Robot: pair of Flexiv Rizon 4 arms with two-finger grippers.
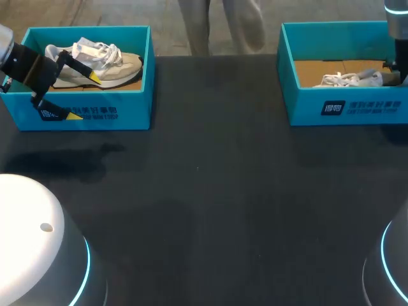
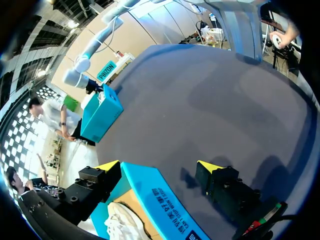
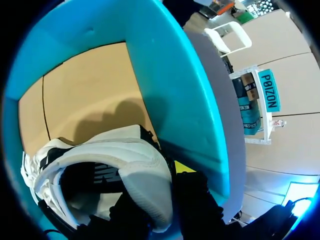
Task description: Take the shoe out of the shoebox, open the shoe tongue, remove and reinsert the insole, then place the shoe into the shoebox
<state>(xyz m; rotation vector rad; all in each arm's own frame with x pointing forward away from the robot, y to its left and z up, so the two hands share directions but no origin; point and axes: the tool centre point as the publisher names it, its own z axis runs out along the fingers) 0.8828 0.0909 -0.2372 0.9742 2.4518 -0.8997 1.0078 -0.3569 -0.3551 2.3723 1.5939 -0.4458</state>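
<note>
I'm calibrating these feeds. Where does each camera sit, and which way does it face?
Head view: above and behind, facing down on the dark table; left arm and right arm enter its sides.
Left wrist view: on the left arm, facing along the open left gripper straddling the left teal cardboard shoebox's wall.
Right wrist view: on the right arm, facing past the right gripper into the right teal shoebox at a white sneaker.
Shared: head and left wrist views show both shoeboxes.

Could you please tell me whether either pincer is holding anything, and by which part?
The right pincer appears shut on the white shoe, at its heel collar. The left pincer holds nothing: it stands open astride its shoebox wall.
</note>
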